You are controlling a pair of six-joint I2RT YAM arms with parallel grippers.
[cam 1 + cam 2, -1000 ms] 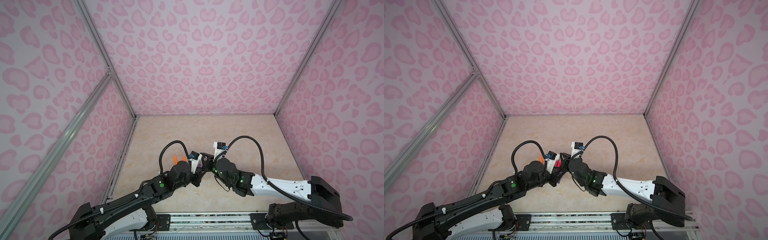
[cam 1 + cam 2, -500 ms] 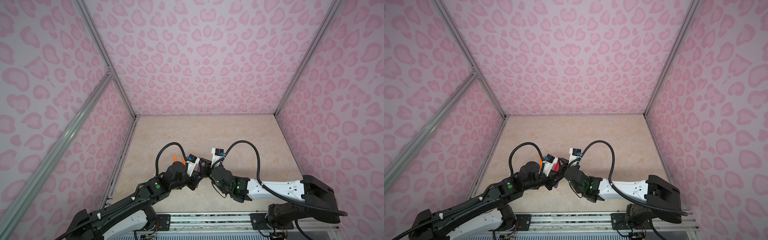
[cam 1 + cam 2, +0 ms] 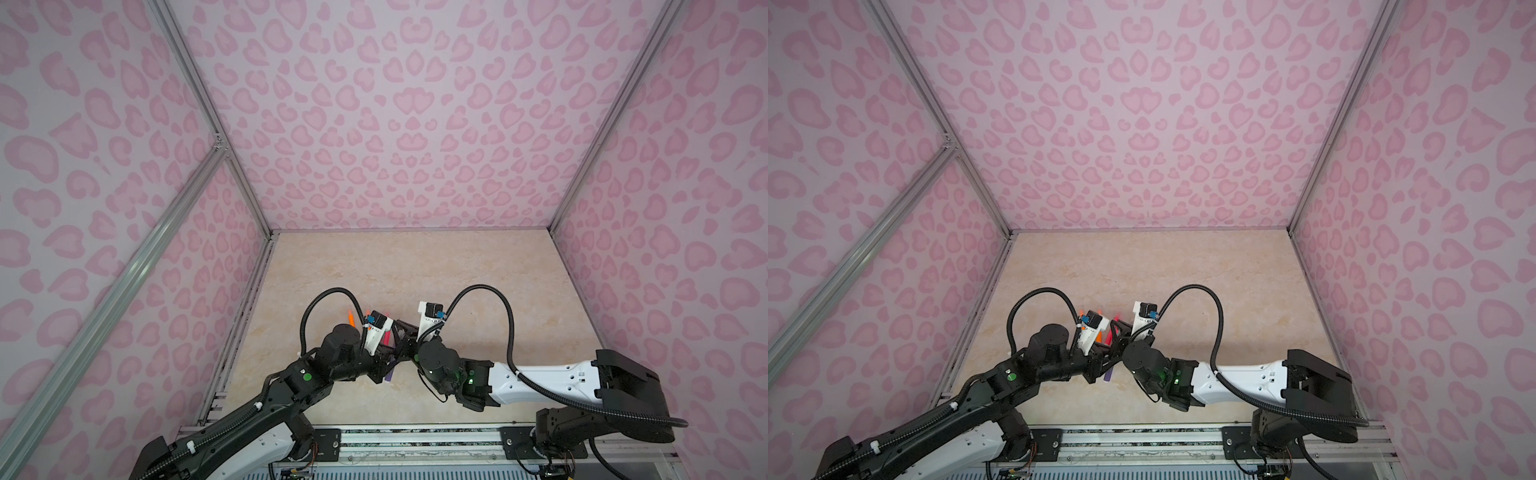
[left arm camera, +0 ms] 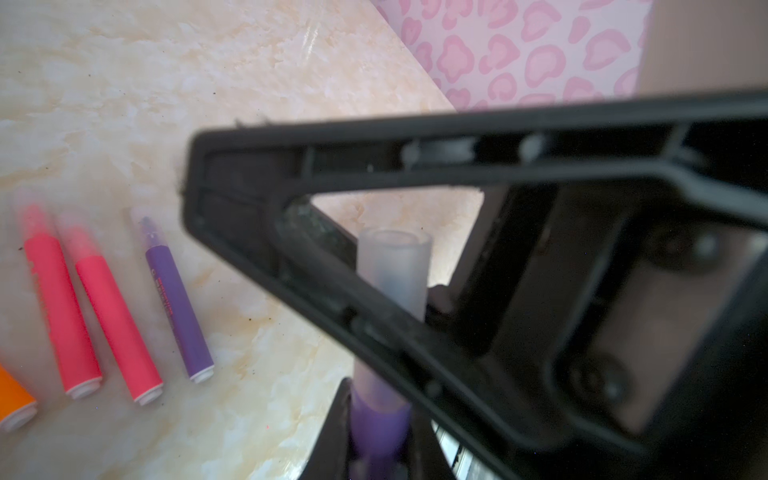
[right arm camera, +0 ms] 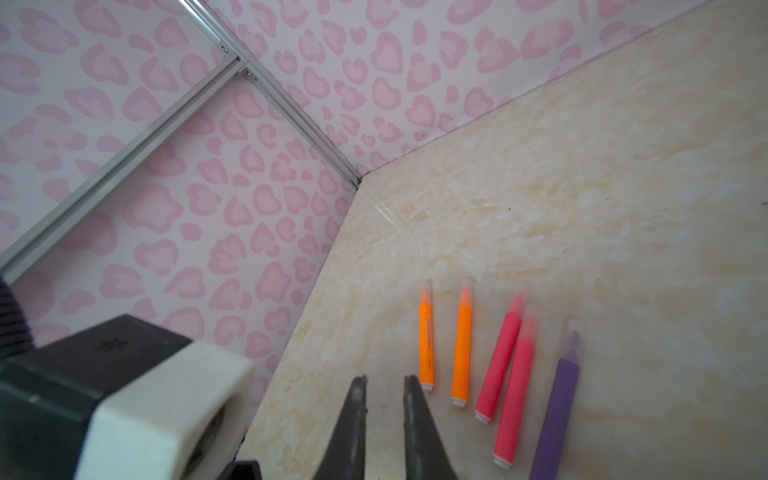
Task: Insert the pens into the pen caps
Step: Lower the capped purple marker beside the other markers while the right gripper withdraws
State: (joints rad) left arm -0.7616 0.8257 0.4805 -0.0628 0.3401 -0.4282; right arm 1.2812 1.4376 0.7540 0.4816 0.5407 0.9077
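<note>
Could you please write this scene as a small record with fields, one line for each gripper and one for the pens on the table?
left gripper: shut on a purple pen, clear cap on its tip
right gripper: shut on the clear cap of that pen
on table: two orange pens, two pink-red pens, other purple pen, all look capped

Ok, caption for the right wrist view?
Two orange pens, two pink-red pens and a purple pen, all capped, lie in a row on the beige table beyond the right gripper.
</note>
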